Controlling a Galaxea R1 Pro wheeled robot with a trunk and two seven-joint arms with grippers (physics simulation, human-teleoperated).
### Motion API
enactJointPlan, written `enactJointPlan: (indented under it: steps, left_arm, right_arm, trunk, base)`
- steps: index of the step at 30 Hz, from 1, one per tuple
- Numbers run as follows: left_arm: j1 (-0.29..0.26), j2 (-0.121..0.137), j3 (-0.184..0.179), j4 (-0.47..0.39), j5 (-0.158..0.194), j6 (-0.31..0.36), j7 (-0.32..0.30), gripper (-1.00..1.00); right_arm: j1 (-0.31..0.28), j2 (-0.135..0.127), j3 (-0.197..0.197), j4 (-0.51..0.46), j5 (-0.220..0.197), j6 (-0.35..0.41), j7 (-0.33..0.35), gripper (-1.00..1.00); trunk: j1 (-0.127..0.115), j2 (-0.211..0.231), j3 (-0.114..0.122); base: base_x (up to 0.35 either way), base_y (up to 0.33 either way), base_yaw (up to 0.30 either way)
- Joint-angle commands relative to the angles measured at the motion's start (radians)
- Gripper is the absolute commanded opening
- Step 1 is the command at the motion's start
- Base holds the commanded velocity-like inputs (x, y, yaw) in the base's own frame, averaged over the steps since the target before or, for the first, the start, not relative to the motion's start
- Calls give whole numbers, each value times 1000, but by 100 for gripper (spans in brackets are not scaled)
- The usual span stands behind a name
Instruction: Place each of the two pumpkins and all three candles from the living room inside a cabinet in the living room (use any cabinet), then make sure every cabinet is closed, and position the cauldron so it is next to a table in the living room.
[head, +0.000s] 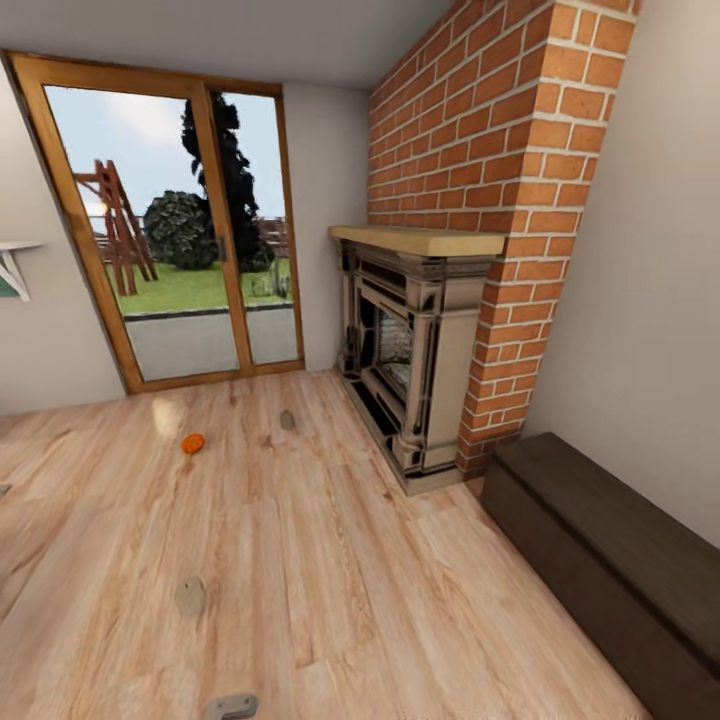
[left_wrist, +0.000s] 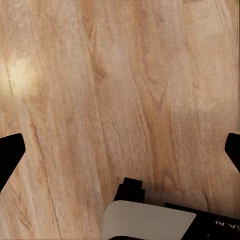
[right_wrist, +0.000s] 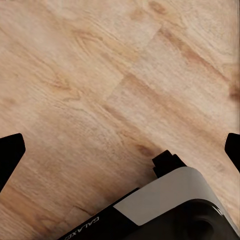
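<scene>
Both grippers, left (left_wrist: 120, 150) and right (right_wrist: 120, 150), are pointed down at the smooth wood floor (head: 330, 560), fingers spread apart. A round orange pumpkin (head: 192, 442) and squat grey candles (head: 190, 596) are seen there.

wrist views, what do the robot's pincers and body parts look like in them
In both wrist views the fingertips are plain black wedges at the picture's edges, spread wide apart over wood floor. Each view also shows a robot part with a pale grey panel on black housing; the right one bears white GALAXEA lettering.

The wood floor (head: 330, 560) is holding one orange pumpkin (head: 192, 442) (near the glass door) and two grey candles (head: 287, 420) (head: 190, 596).
</scene>
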Motion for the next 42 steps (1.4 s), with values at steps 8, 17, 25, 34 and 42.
enactJointPlan:
  steps: [8,17,25,34,42]
  left_arm:
    - [1,-1,1,0,1,0,-1,100]
    - [1,-2,1,0,1,0,-1,100]
    - [1,-2,1,0,1,0,-1,100]
    - [1,-2,1,0,1,0,-1,100]
    - [1,-2,1,0,1,0,-1,100]
  right_arm:
    - [0,1,0,0,0,1,-1,100]
    - [0,0,0,0,-1,1,2,100]
    - [0,0,0,0,-1,1,2,100]
    - [0,0,0,0,-1,1,2,100]
    - [0,0,0,0,-1,1,2,100]
  trunk:
    - [0,0,0]
    - [0,0,0]
    - [0,0,0]
    - [0,0,0]
    - [0,0,2]
  base:
    - [0,0,-250]
    - [-92,23,-250]
    - [-206,128,-275]
    - [30,65,-279]
    - [14,4,-279]
